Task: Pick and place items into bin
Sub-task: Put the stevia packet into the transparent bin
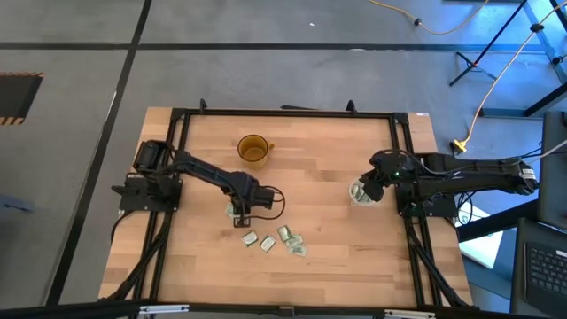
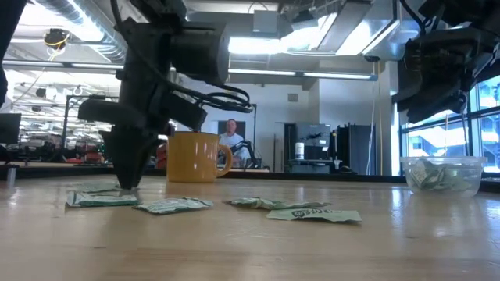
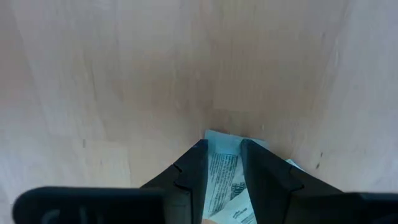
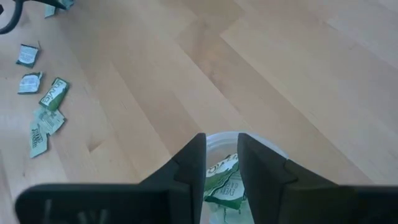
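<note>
Several pale green and white packets lie flat on the wood near the table's front middle (image 1: 285, 236) (image 2: 301, 209) (image 4: 46, 112). My left gripper (image 1: 239, 219) (image 3: 222, 163) points straight down, its tips at the table (image 2: 127, 187), and it is closing on one packet (image 1: 233, 211) at the left end of that group. The bin, a clear round cup (image 1: 361, 192) (image 2: 441, 173) (image 4: 214, 140), stands on the table's right part with packets inside it. My right gripper (image 1: 368, 188) hangs just above the bin. I cannot say whether it holds a packet. My left gripper has the packet (image 3: 222, 174) between its two fingers from above, not yet pinched, pointing down. The packet's edge (image 3: 227, 137) sticks out past the fingertips and a corner (image 3: 292, 165) shows beside one finger. The packet is still down at the table top.
An amber cup with a handle (image 1: 253, 151) (image 2: 194, 156) stands on the far middle of the table, behind the packets. A black frame (image 1: 283, 112) runs round the table. Bare wood lies between the packets and the bin. A person shows in the room behind (image 2: 231, 134).
</note>
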`<state>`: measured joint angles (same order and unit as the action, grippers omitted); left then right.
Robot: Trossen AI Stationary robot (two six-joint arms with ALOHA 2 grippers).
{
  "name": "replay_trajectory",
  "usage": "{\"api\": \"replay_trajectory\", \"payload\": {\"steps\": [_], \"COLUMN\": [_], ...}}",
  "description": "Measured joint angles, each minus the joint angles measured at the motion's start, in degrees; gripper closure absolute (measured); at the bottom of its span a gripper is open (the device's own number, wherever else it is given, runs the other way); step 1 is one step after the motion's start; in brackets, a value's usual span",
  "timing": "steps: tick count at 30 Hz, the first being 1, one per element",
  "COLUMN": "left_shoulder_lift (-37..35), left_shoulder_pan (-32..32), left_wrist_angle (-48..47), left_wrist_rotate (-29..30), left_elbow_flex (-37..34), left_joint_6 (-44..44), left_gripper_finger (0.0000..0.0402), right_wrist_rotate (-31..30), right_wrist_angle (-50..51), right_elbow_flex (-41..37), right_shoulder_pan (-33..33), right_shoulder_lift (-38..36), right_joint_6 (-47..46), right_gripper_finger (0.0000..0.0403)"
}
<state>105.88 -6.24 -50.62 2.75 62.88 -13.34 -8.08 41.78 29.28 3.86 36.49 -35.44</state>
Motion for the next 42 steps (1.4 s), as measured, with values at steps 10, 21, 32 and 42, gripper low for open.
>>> {"api": "replay_trajectory", "payload": {"steps": [10,21,32,42], "left_shoulder_lift": [0.03,-2.18,-13.19,-13.83], "left_shoulder_pan": [0.50,0.46,0.53,0.80], "left_wrist_angle": [1.69,1.87,12.22,46.82], "left_wrist_rotate": [-1.40,0.12,4.33,-11.84], "left_elbow_flex": [-1.60,-1.44,0.89,0.85], "left_joint_6": [1.02,1.09,5.52,25.64], "left_gripper_finger": [0.0355,0.0397,0.0399,0.0399], "right_wrist_rotate": [0.02,0.07,2.78,20.20], "right_wrist_angle": [-0.07,-0.17,-1.25,-22.39], "right_elbow_flex": [0.00,0.00,0.00,-1.24], "right_shoulder_pan": [0.00,0.00,0.00,-0.04], "right_shoulder_lift": [0.00,0.00,0.02,0.22], "right_joint_6": [-0.36,-0.24,9.09,24.19], "right_gripper_finger": [0.0307,0.0307,0.0305,0.0261]}}
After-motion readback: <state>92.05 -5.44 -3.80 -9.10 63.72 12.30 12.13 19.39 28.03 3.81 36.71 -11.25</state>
